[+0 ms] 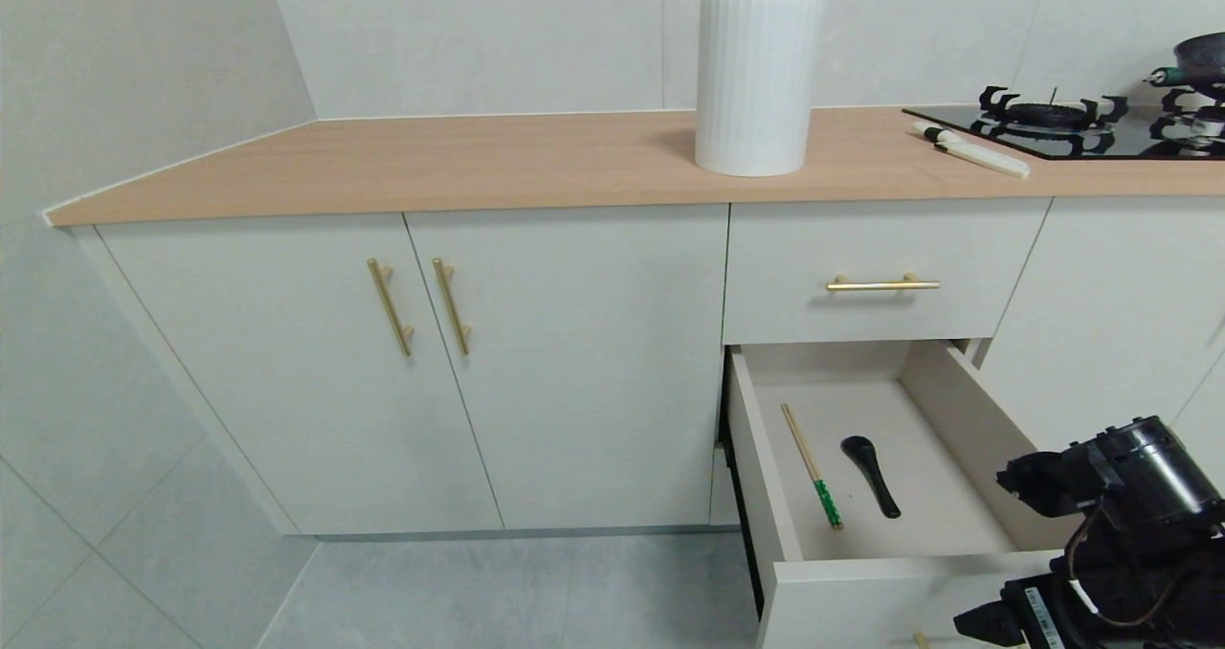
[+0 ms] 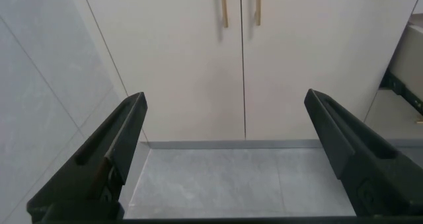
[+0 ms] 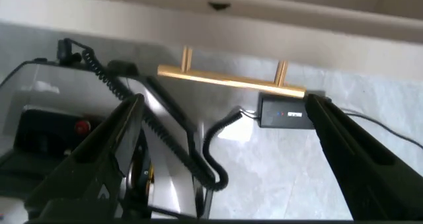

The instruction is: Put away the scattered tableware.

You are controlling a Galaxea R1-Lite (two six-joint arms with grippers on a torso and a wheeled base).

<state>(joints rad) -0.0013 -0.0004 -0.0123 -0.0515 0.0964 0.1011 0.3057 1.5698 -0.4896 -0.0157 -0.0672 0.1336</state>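
Found chopsticks (image 1: 812, 467) and black spoon (image 1: 869, 475) lying side by side on the floor of the open drawer (image 1: 761, 477), chopsticks nearer its left wall, both well apart from either set of fingers. Observed right gripper (image 3: 223, 102) spread wide, empty, facing the drawer handle (image 3: 231, 80), no contact seen. Observed left gripper (image 2: 225, 98) likewise wide, empty, before the cabinet doors (image 2: 198, 65).
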